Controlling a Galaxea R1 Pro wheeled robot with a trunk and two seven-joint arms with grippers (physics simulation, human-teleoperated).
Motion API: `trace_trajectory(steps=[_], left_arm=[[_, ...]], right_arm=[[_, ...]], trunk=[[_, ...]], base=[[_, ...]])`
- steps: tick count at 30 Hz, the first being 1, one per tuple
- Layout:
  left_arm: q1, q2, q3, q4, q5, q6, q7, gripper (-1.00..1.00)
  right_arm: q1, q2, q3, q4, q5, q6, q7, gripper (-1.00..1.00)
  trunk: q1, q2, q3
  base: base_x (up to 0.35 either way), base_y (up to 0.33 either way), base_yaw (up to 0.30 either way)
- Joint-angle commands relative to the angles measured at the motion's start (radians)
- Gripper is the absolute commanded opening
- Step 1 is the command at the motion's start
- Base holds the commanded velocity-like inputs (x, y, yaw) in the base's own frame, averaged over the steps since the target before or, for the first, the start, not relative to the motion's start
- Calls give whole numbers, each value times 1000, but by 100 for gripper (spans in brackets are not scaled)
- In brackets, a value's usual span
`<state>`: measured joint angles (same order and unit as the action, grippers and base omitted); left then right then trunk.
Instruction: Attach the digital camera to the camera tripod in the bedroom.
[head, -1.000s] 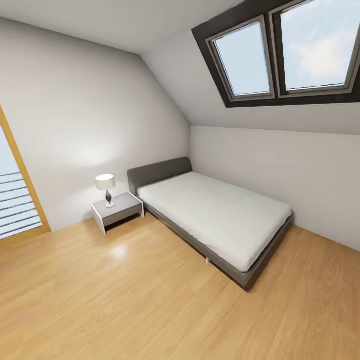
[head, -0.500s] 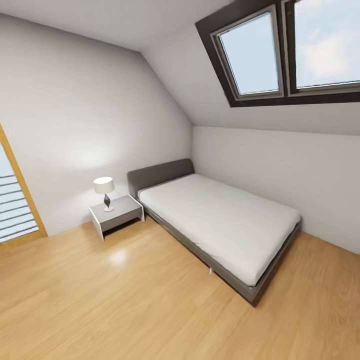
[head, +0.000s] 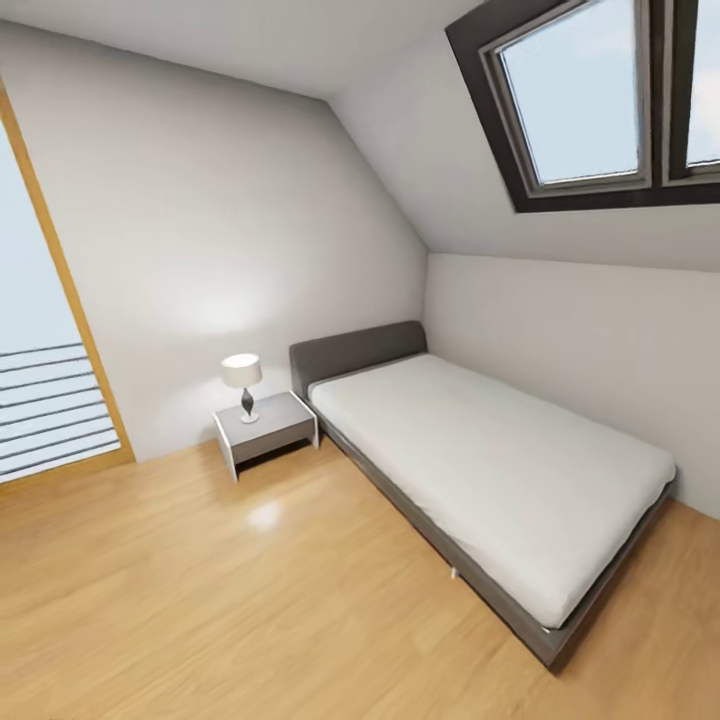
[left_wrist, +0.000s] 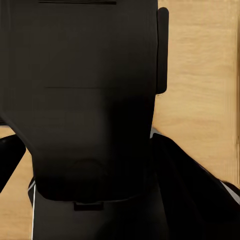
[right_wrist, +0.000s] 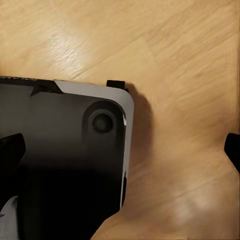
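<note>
Bedroom (head: 230, 220) corner fills the head view: a grey bed (head: 500, 470) along the low wall under the skylight (head: 575, 100), a nightstand (head: 265, 425) touching its head end with a lamp (head: 242, 380) on top, and bare plank floor (head: 200, 600) in front. Against a second ago, the whole picture has slid to the right and more of the tall window (head: 40, 380) shows, so the camera has turned left; the furniture itself has not moved. I judge the robot is scanning the room for the digital camera and the camera tripod. Where they stand, and how far from either hand, cannot be told from here.

Left wrist view: the left hand (left_wrist: 100, 172) hangs before the robot's dark body (left_wrist: 85, 75); whether it is released or clenched I cannot tell.

Right wrist view: the right hand (right_wrist: 122, 147) is released, its fingertips (right_wrist: 11, 147) wide apart, grasping nothing, above the robot's base (right_wrist: 65, 175).
</note>
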<state>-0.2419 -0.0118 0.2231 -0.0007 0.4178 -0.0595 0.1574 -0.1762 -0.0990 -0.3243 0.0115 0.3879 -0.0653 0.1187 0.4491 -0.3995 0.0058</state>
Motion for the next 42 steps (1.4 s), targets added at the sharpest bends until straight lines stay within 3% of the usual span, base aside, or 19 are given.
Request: trace_trajectory(steps=[1, 42], left_arm=[[0, 0, 6, 0, -4, -3, 4, -100], [0, -9, 5, -1, -6, -6, 1, -100]], right_arm=[[0, -1, -9, 1, 8, -4, 3, 100], [0, -2, -8, 1, 9, -4, 3, 100]], trunk=[[1, -1, 0], [1, -1, 0]], base=[[293, -141, 277], [23, -12, 278]])
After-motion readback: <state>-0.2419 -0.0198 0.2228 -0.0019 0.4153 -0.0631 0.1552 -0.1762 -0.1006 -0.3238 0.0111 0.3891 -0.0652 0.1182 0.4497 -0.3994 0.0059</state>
